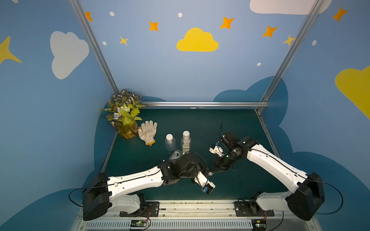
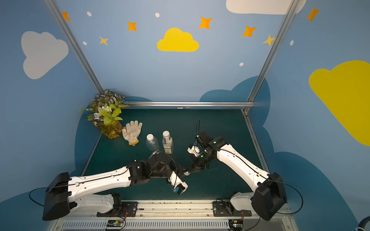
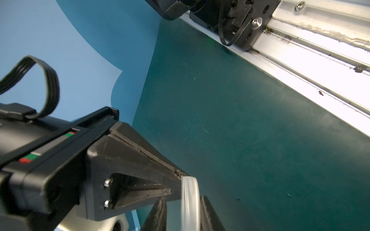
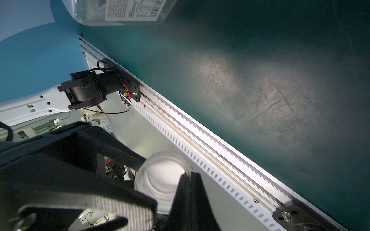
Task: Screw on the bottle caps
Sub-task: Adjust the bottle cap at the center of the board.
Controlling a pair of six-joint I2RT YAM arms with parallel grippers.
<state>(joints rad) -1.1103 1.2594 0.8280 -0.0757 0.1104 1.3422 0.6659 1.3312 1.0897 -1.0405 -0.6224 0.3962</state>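
Front rail [image 1: 180, 206] at 6 o'clock is closest to the cam, w/ 2 arm bases bolted on it. Both arms reach in over the green mat [image 1: 230, 124] and meet tip to tip at roughly 5 o'clock from the middle.

Quick count: 3 bottles, 3 caps, 1 glove, 1 plant.

Bottles: the round plain bottle [image 1: 170, 143] and the slim labelled bottle [image 1: 186, 142] stand upright near the centre, side by side but not touching. Each has a white cap on top, cap #1 [image 1: 169, 136] and cap #2 [image 1: 186, 133]. The third bottle [image 1: 176, 155] is just at 6 o'clock of those two. It looks tipped and is mostly hidden behind the left arm. Its mouth looks open, but it's small so not 100% sure.

The loose cap [image 1: 210, 173] is the 3rd one, sitting between the 2 gripper tips. The right gripper [image 4: 189, 176] is pinched tight on its rim, fingers pressed together. The left gripper [image 1: 207, 173] has its jaws either side of the same cap. In the right wrist view one left finger [image 4: 130, 154] touches the cap's side and the padded one sits just below. Can't tell if the left is actually clamping or only bracketing it.

The glove [image 1: 148, 132] lies flat at 10 o'clock, right beside the plant [image 1: 125, 114] in that corner.
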